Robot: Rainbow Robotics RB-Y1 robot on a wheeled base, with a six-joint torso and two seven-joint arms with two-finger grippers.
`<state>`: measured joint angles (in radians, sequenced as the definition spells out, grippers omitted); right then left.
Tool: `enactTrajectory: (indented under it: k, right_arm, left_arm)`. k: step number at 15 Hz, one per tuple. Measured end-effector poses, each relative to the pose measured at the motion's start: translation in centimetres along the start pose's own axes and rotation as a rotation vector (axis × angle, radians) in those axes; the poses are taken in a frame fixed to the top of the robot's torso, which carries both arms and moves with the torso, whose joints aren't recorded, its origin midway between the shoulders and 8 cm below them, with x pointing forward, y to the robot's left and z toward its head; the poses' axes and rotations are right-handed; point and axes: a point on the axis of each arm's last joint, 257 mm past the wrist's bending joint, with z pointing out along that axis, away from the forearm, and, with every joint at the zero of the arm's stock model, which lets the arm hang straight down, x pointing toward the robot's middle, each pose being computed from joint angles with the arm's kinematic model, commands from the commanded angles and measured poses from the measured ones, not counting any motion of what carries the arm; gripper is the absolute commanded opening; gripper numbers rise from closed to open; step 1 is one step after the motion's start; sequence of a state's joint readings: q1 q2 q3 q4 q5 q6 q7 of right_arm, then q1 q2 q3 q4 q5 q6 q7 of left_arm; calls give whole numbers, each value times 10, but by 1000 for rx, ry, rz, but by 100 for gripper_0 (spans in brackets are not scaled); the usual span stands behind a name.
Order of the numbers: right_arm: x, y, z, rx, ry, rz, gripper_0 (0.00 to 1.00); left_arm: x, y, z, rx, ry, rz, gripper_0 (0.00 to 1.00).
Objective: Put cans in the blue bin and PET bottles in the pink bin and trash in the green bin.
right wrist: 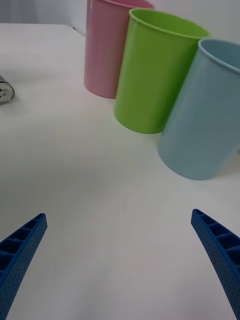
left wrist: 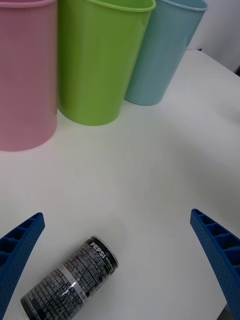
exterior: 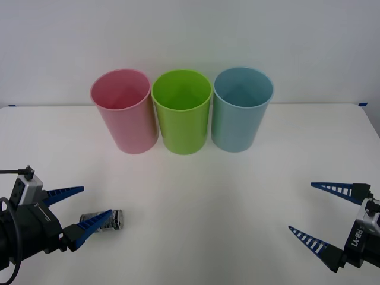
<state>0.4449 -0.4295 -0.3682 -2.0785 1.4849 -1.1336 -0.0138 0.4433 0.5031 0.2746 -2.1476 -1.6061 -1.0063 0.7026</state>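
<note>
A small dark can lies on its side on the white table near the front left; the left wrist view shows its black label, and its silver end shows in the right wrist view. My left gripper is open well above it, one blue finger partly covering the can. The pink bin, the green bin and the blue bin stand upright in a row at the back. My right gripper is open at the front right, over bare table.
The three bins stand close together, nearly touching. White tabletop stretches between the bins and both grippers. A pale wall rises behind the table's far edge.
</note>
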Motion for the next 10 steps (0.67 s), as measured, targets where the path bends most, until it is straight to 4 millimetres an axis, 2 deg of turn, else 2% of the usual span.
enactTrajectory:
  k: [8,10]
  right_arm:
    - [0,0,0,0,0,0,100]
    - [0,0,0,0,0,0,100]
  left_arm:
    - [0,0,0,0,0,0,100]
    - [-6,1,-4,0,10,39,100]
